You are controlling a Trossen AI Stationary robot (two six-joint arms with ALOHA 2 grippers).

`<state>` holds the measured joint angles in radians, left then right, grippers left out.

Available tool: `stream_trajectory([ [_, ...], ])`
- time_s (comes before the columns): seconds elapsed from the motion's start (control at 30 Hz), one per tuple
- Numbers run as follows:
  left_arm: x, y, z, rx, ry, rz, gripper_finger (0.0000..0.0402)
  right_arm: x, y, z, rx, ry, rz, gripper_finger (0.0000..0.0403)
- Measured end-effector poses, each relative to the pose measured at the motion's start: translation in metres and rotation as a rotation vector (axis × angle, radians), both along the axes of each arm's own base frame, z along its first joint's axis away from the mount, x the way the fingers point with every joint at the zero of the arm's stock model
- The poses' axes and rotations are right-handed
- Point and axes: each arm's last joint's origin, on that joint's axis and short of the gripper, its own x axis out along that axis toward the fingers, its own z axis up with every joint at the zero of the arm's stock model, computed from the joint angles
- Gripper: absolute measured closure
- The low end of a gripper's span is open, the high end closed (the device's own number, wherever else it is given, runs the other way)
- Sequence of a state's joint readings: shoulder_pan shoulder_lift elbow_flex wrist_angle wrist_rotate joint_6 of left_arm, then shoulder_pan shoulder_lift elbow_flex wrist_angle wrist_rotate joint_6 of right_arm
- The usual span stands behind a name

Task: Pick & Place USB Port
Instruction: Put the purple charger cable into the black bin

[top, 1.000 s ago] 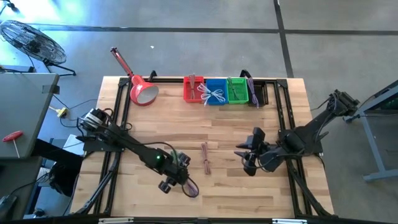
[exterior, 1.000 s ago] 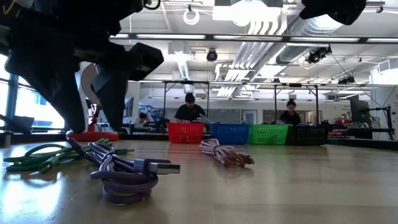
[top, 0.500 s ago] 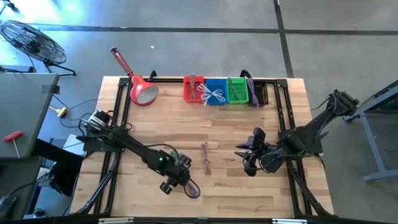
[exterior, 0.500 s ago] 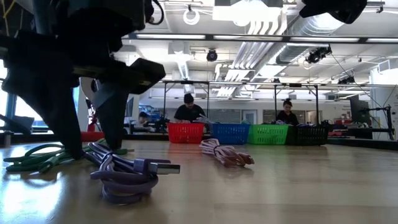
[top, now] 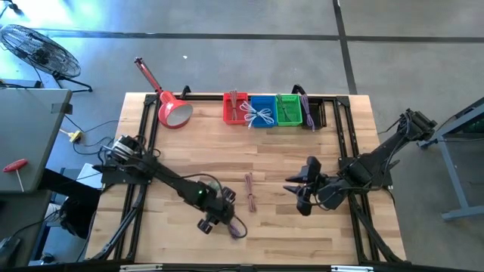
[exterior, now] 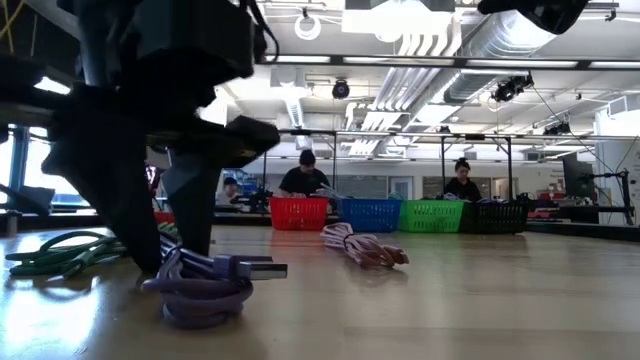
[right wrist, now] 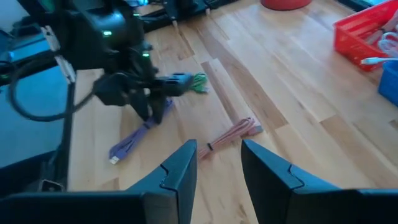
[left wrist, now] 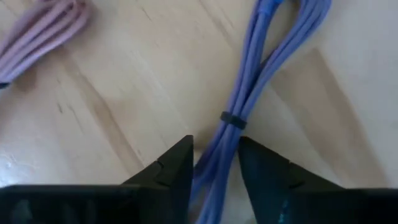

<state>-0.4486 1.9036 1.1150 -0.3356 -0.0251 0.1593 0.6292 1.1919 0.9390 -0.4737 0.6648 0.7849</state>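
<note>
A purple USB cable bundle [top: 236, 227] lies flat on the wooden table near its near edge, and its plug [exterior: 258, 268] points right in the low view. My left gripper [top: 217, 216] is down over it, open. Its fingers [left wrist: 174, 171] stand on either side of the bundle [left wrist: 231, 118], just below the black tie. My right gripper [top: 297, 189] hovers open over the table's right half and holds nothing. A pink cable bundle [top: 249, 193] lies between the two grippers. A green cable [exterior: 60, 250] lies just behind the left gripper. My left gripper comes at the purple bundle from above, with the fingers across it near its tied middle [left wrist: 230, 119]. The strands fill the gap between the fingers. Whether the fingers touch them I cannot tell. The bundle lies on the table.
Red [top: 235, 109], blue [top: 262, 112] and green [top: 288, 110] baskets and a black one [top: 310, 113] line the far edge. A red lamp [top: 172, 112] lies at the far left. Black frame rails run along both sides. Bare wood lies between the cables and the baskets.
My left gripper has come down and moved slightly toward the table's right, onto the purple bundle, until its fingers reach the table on either side of the strands. The right arm has kept still.
</note>
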Motion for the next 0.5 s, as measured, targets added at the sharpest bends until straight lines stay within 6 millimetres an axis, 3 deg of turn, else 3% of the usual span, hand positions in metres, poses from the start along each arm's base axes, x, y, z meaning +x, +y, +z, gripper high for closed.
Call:
stream_trajectory([
  [0.1,0.005,0.008,-0.016,-0.031,0.061,0.012,0.0320,0.001,0.001,0.001,0.019,-0.004,0.015,0.0286],
  [0.2,0.009,0.011,-0.018,-0.025,0.051,0.034,0.0378,0.001,0.002,0.001,0.033,-0.006,0.029,0.0286],
  [0.27,0.010,0.013,-0.017,-0.028,0.041,0.065,0.0384,0.001,0.003,0.001,0.033,-0.005,0.042,0.0286],
  [0.4,0.013,0.009,0.005,0.000,-0.030,0.087,0.0393,0.000,0.006,0.003,0.009,-0.015,0.073,0.0286],
  [0.5,0.013,0.008,0.027,0.152,-0.046,0.104,0.0394,-0.001,0.008,0.004,0.018,-0.036,0.060,0.0286],
])
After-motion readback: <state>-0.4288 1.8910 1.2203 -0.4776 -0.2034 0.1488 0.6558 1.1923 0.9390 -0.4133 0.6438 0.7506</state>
